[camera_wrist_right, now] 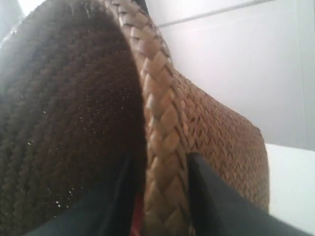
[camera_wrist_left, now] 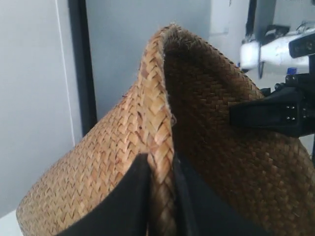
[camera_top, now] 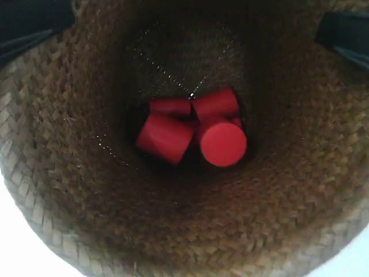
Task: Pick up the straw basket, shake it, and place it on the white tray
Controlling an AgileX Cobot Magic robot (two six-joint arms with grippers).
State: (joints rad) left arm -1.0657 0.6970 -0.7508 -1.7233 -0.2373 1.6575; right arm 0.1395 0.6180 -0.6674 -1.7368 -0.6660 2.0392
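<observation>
- The basket (camera_top: 69, 190) fills the exterior view, which looks straight down into its dark inside. Its woven wall runs off the frame on every side.
- It is held at its braided rim by both grippers, on opposite sides.
- At the bottom lie several red cylinders (camera_top: 193, 130), bunched together and touching. Most lie on their sides, and one shows its round end (camera_top: 223, 142) to the camera.
- The left gripper (camera_wrist_left: 160, 164) is clamped on the rim of the basket (camera_wrist_left: 98, 162). One of its black fingers (camera_wrist_left: 118, 206) is on the outer wall, the other on the inner, and both press the braid.
- The right gripper (camera_wrist_right: 162, 162) pinches the rim of the basket (camera_wrist_right: 221, 132) the same way. One finger (camera_wrist_right: 216, 201) is outside and the other is inside in the shadow.
- A sliver of red (camera_wrist_right: 137, 216) shows between the inner finger and the braid.
- In the left wrist view, a black gripper part (camera_wrist_left: 270, 115) sits on the far rim.
- In the exterior view, dark shapes cut into the upper corners, at the left (camera_top: 29, 29) and at the right (camera_top: 346, 34).
- A white surface (camera_top: 14, 242) shows past the rim in the lower corners of the exterior view.
- Behind the basket in the left wrist view stand a grey wall (camera_wrist_left: 29, 98) and a dark upright post (camera_wrist_left: 81, 64).
</observation>
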